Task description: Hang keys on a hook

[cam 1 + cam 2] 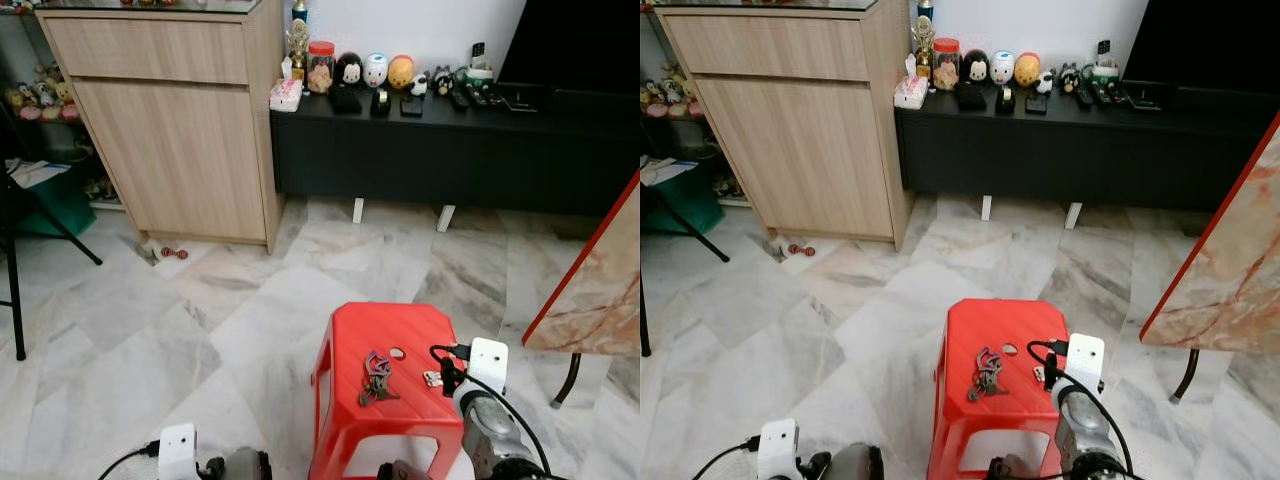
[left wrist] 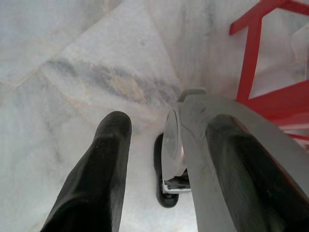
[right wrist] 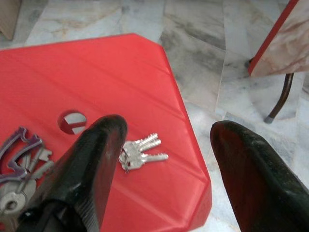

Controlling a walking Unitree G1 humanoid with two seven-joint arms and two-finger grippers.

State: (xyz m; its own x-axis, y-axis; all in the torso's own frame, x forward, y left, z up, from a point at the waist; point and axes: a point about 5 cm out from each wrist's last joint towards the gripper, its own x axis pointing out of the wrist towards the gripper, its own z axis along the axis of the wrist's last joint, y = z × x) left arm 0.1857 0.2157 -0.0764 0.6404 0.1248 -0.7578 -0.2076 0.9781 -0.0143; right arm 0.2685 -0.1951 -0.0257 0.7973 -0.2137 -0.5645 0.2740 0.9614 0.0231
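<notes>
A red plastic stool [image 1: 352, 338] stands on the marble floor just in front of me. On its top lies a bunch of keys with a purple carabiner [image 1: 377, 378], and a small bunch of silver keys [image 3: 140, 152] lies to the right of it beside a round hole [image 3: 72, 121]. My right gripper [image 3: 169, 130] hovers open above the stool's right side, with the small silver keys just off one black finger [image 3: 91, 164]. My left gripper [image 2: 169, 123] hangs open low at the stool's left, over the floor.
A light wooden cabinet [image 1: 170, 120] stands at the back left, with a low black console [image 1: 450, 150] carrying small figures to its right. A marble-patterned table with a red edge [image 1: 600, 280] reaches in from the right. Black stand legs [image 1: 15, 250] are at the far left.
</notes>
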